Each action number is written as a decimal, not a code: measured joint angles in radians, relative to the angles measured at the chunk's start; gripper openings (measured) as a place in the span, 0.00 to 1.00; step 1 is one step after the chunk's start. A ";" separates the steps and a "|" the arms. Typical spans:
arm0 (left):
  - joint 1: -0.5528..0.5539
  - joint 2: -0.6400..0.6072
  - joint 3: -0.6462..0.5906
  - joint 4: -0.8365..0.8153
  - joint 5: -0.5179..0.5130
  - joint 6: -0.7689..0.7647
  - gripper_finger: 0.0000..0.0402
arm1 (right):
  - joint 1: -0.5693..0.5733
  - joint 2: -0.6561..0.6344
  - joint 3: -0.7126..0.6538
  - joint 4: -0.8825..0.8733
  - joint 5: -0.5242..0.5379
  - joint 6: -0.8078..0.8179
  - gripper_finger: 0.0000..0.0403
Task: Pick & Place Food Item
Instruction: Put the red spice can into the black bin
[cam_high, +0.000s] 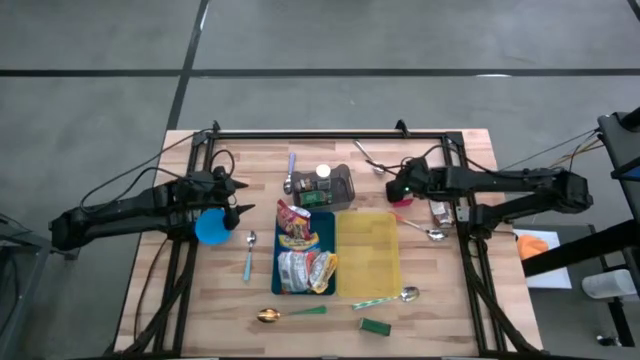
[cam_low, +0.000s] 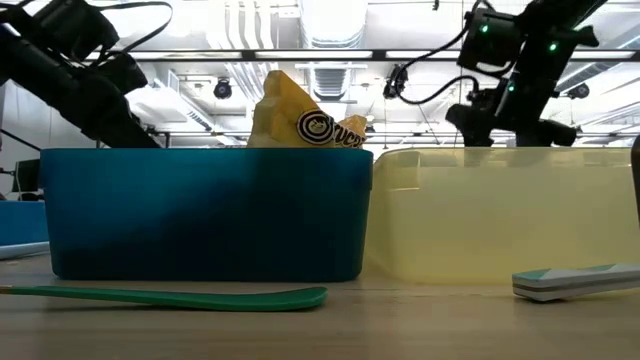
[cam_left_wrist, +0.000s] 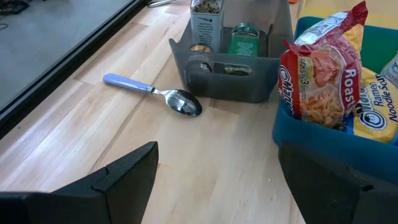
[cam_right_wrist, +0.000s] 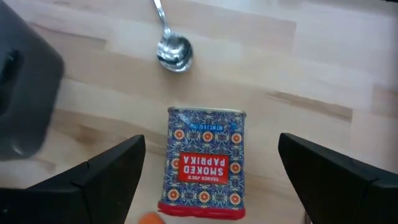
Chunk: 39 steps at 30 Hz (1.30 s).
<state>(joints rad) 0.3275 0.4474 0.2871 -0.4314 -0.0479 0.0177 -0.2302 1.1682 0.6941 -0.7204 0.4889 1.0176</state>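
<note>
A: Start big. What lies around the right gripper (cam_high: 397, 186)?

B: The wooden table (cam_high: 440, 300) beneath it. To its inner side sit the yellow bin (cam_high: 369, 255) and, beyond that, the blue bin (cam_high: 325, 232) of noodle packets; the grey caddy (cam_high: 335, 186) stands just beside the gripper. Directly under it, between the fingers, lies the smoked paprika tin (cam_right_wrist: 204, 163), flat, label up. A spoon (cam_right_wrist: 171, 48) rests a little past the tin's far end.

A: And the fingers?

B: Spread wide, one on each side of the tin, touching nothing.

A: How will the tin handle?

B: My guess: rigid metal, light, fairly slick (printed, glossy-looking faces). It shouldn't crush, but might skid. I'd pinch across the two long narrow sides, near the middle, so it hangs level.

A: The left gripper (cam_high: 236, 197)?

B: Waiting, fingers apart, near the blue cup (cam_high: 211, 227).
</note>
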 joint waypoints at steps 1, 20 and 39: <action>0.000 0.000 0.000 0.000 0.000 0.000 0.84 | 0.000 0.013 0.000 0.001 0.000 0.000 0.91; 0.000 0.000 0.000 0.000 0.000 -0.002 0.84 | 0.001 0.188 0.000 0.083 -0.004 0.002 0.91; 0.000 0.000 0.000 0.000 0.000 -0.001 0.84 | 0.000 0.303 -0.001 0.106 -0.019 0.003 0.91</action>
<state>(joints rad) 0.3275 0.4477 0.2871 -0.4316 -0.0481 0.0166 -0.2302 1.4712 0.6933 -0.6148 0.4702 1.0206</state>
